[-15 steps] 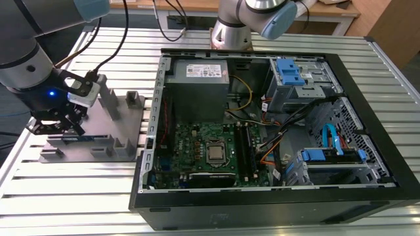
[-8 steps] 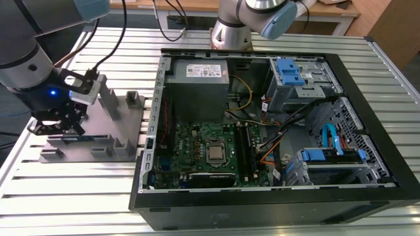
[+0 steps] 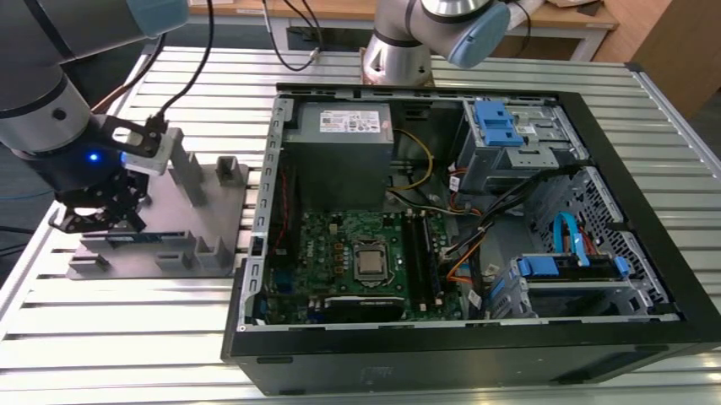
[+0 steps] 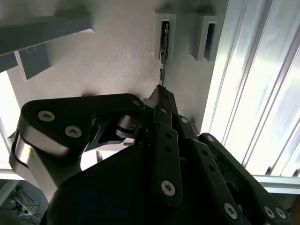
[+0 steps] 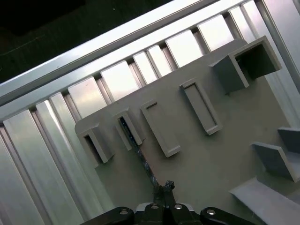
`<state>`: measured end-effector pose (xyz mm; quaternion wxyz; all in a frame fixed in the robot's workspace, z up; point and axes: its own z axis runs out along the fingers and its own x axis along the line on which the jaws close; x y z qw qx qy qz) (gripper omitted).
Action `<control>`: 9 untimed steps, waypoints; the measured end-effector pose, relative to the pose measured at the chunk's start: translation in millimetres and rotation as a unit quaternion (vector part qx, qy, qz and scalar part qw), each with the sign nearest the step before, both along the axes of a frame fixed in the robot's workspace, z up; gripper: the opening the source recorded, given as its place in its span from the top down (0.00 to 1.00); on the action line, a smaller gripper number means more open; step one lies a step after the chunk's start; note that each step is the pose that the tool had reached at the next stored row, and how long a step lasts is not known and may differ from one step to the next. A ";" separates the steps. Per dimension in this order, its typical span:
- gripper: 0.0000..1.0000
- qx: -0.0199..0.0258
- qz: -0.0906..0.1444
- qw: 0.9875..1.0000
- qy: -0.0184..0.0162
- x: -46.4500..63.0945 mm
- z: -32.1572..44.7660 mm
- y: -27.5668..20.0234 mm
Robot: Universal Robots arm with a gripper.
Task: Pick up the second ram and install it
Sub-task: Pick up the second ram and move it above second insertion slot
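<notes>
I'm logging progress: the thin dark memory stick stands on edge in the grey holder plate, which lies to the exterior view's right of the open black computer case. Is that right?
No. In the exterior view the grey holder plate lies to that view's left of the open black computer case, not its right. The thin dark memory stick does stand on edge in it.

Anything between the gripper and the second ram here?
Nothing visible does. In the first wrist view the gripper sits right at the second ram, which stands on edge in a slot of the grey fixture.
</notes>
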<state>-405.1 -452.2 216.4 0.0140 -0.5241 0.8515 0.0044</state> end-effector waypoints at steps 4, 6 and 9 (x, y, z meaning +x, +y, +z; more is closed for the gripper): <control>0.89 0.000 0.018 1.000 0.000 0.0 0.0 0.0; 0.89 0.000 0.027 1.000 0.000 0.0 0.0 0.0; 0.89 0.000 0.040 0.999 0.000 0.0 0.0 0.0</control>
